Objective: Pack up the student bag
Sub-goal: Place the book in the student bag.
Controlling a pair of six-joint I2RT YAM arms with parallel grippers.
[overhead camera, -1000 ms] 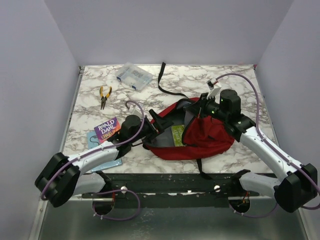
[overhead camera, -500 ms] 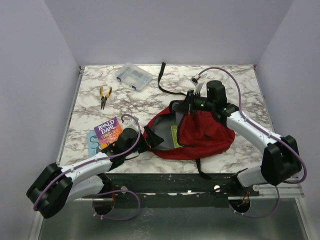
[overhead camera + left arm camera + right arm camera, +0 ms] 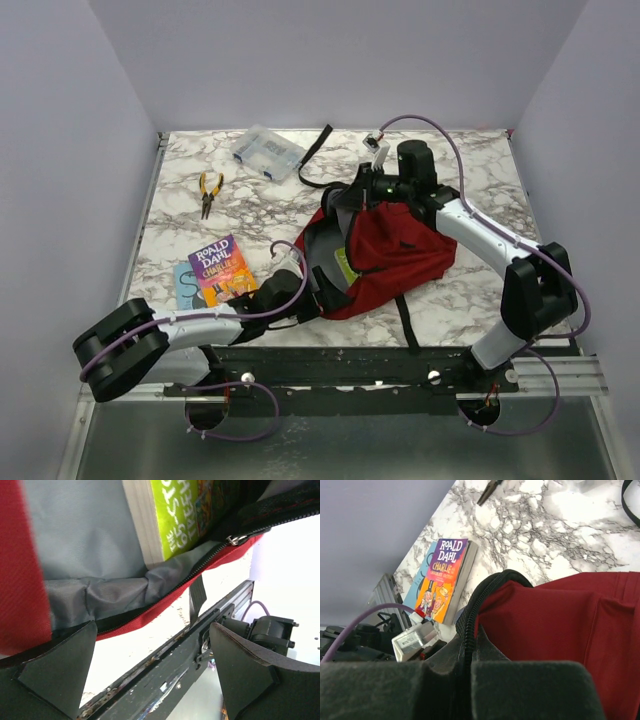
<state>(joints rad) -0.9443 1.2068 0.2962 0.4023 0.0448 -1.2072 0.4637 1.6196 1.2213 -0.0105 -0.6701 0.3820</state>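
The student bag is dark red and lies open at the table's near middle, its mouth facing left. A green book sits inside against the grey lining. My right gripper is at the bag's far top edge, shut on the black zip rim beside the red fabric. Open and holding nothing, my left gripper is at the bag's open mouth, over its near left corner. The green book shows above its fingers.
A Roald Dahl paperback lies on a blue book left of the bag. Pliers and a clear plastic box lie at the back left. A black strap trails toward the back. The metal rail runs below the table edge.
My right gripper has moved back and left with the bag's rim, pulling the bag upright and leftward. My left gripper has come down at the bag's mouth, toward its near corner.
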